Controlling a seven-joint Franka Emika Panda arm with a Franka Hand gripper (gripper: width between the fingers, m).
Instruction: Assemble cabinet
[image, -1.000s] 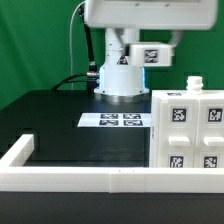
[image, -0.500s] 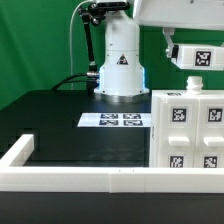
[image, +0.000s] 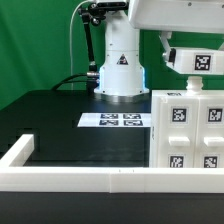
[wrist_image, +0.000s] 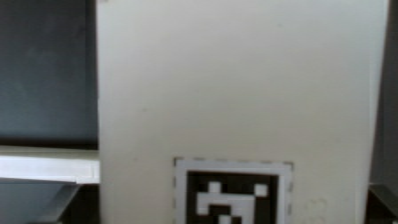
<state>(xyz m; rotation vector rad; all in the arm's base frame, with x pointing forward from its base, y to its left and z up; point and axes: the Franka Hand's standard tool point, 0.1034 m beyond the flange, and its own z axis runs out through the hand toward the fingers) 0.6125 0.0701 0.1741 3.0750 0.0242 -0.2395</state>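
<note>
The pincer (image: 197, 72) has hold of a white block. The block carries a square black-and-white tag (image: 205, 60). It hangs at the exterior view's upper right, directly over the cabinet (image: 188, 135) and just above a small white stub (image: 195, 85) that sticks up from the cabinet's top. Whether block and stub touch is unclear.

The cabinet is a large white block standing upright on the black surface (image: 60, 125) at the exterior view's right. Its front face is divided into blocks, each bearing a fiducial tag. In the wrist view a broad white panel (wrist_image: 231, 90) fills most of the picture, close to the camera, with one panel tag (wrist_image: 231, 195) on it.

The marker board (image: 115, 121) lies flat just beside the cabinet, toward the exterior view's left. A white border rail (image: 90, 180) runs along the front.
</note>
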